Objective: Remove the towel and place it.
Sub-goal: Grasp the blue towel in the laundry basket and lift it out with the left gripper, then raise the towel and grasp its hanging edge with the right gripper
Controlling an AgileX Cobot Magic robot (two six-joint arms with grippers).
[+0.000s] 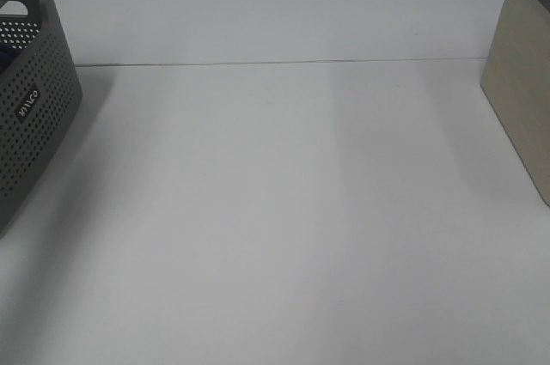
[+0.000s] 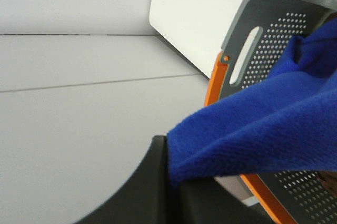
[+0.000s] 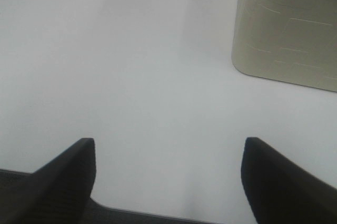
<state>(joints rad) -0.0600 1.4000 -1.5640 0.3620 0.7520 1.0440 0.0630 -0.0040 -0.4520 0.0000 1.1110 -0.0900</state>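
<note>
Evidently the towel (image 2: 263,129) stretches up out of the grey basket (image 1: 34,116) at the table's (image 1: 284,210) left edge, its fold clamped in the left claw (image 2: 172,174) for lifting clear. The right claw (image 3: 168,176) hovers spread apart and empty near the beige box (image 3: 284,23).

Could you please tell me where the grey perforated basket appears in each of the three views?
Exterior high: the grey perforated basket stands at the left edge, cut off by the frame.
Left wrist: the basket fills the right side, partly behind the blue towel.
Right wrist: not in it.
Shared landmark: the white table, seen in all three views.
</note>
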